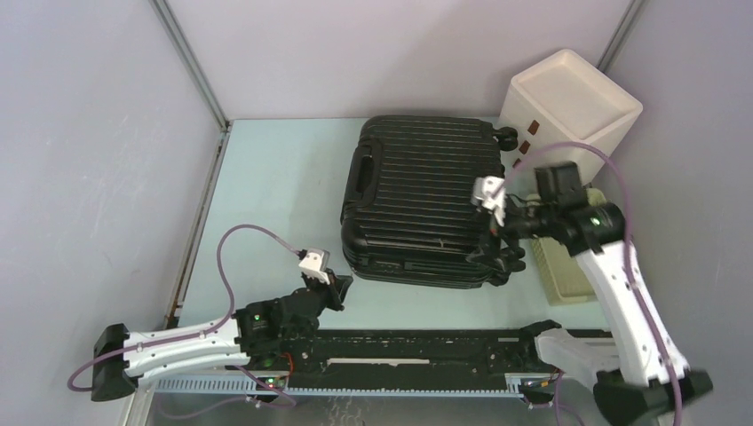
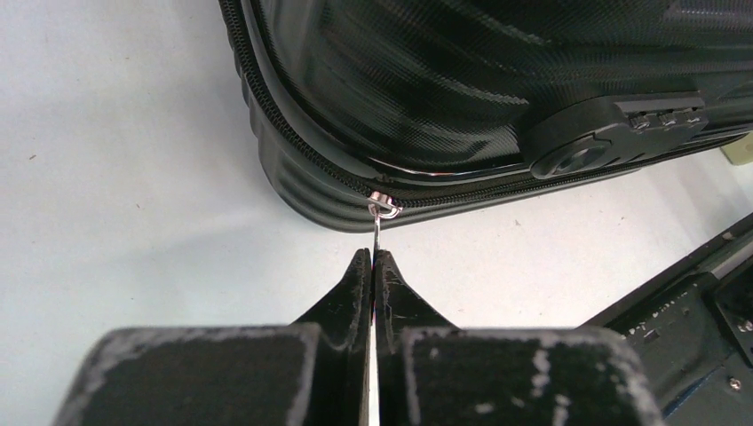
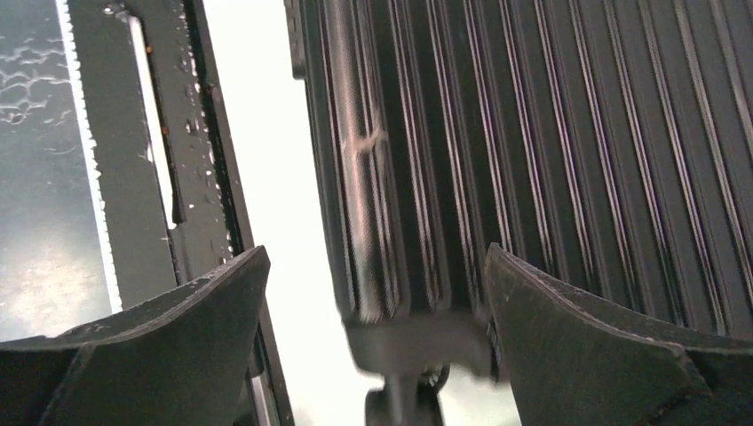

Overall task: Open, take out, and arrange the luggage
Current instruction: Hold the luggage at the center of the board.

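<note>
Your luggage (image 1: 422, 200) lies flat and closed on the bench (image 1: 275, 177), mid-bench towards the back, ribbed shell up. Nothing has come out of it, and nothing is arranged.

You are at the first step, the opening. The zip pull (image 2: 380, 222) sits at the near-left corner, and your left gripper (image 2: 373, 262) is clenched on its thin metal tab. The teeth look joined on both sides of the slider, though the dark seam makes that hard to be sure of, so I'd judge the zip barely started, if at all. Your right gripper (image 3: 375, 257) stands spread wide at the near-right corner, one finger on either side of the shell's edge and grasping nothing.

Left to do: run the zip round, lift the lid, take out whatever is inside, and arrange it.

By count: one luggage, one zip pull in view, and two grippers. To its right are one white drawer box (image 1: 573, 102) at the back corner and one pale basket (image 1: 564, 271) just beside the luggage.
</note>
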`<state>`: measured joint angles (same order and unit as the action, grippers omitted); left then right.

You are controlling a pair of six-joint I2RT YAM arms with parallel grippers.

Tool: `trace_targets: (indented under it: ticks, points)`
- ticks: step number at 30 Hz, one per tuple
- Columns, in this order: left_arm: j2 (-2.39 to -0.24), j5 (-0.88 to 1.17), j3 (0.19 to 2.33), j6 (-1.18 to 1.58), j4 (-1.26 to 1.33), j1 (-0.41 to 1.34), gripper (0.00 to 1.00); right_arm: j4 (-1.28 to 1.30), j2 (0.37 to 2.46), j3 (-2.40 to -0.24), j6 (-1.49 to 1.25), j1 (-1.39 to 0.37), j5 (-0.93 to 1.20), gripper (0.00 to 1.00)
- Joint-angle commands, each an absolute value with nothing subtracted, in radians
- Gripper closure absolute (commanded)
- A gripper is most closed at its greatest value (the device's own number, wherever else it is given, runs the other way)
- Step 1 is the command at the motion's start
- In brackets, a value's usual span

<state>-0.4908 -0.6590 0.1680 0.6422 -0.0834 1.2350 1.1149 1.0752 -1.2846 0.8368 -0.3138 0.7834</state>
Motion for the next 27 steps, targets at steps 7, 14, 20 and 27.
trace_targets:
  ticks: [7,14,20,27]
  points:
    - [-0.462,-0.688,0.204,0.511,-0.141,1.23,1.0,1.545,0.945,-1.238,1.269,0.183,1.037,0.0]
    - [-0.386,-0.654,0.201,0.441,-0.133,1.229,1.0,1.586,0.909,-1.213,1.429,0.378,1.185,0.0]
    - [-0.388,-0.643,0.184,0.44,-0.109,1.227,1.0,1.563,0.915,-1.161,1.451,0.353,1.258,0.0]
    - [-0.411,-0.618,0.184,0.432,-0.09,1.219,1.0,1.584,0.932,-1.187,1.473,0.276,1.03,0.0]
